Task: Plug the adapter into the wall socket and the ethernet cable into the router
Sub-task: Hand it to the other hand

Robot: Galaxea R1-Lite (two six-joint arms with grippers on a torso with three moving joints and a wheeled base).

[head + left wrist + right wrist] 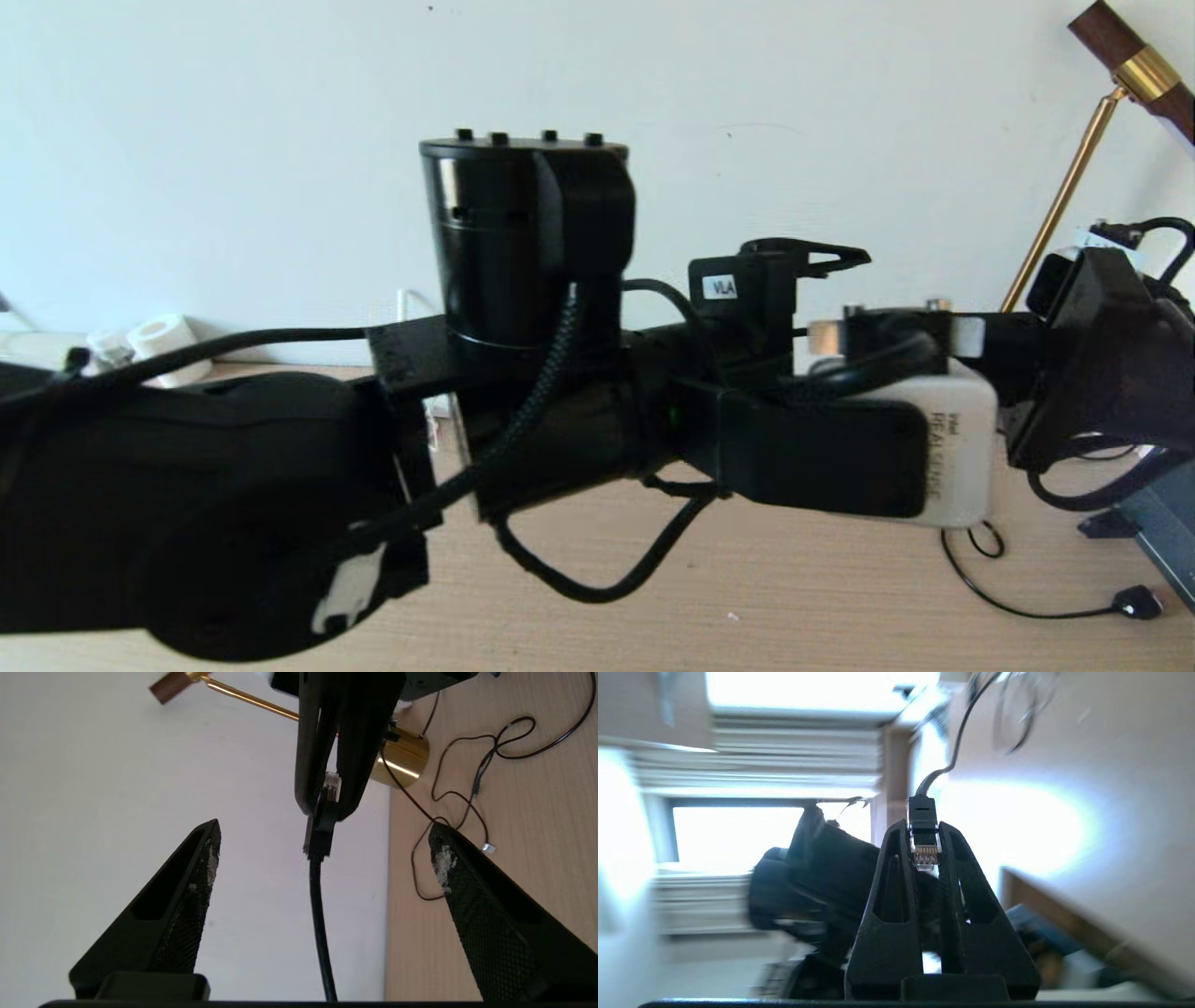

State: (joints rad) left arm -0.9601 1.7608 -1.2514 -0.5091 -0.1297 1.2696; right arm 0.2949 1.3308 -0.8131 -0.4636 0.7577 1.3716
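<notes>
The right hand (pixel 925 833) is clamped on the clear plug of the ethernet cable (pixel 318 905), holding it up in the air above the tabletop (pixel 794 597), while the left hand (pixel 322 858) faces it with fingers spread wide apart, empty.

The ethernet cable (pixel 923 812) ends in a black boot and a clear clip plug with gold contacts, pinched between the 2 fingers of the right gripper (pixel 925 833). From that gripper, its thick black length runs out past the fingertips, clear of the table.
</notes>
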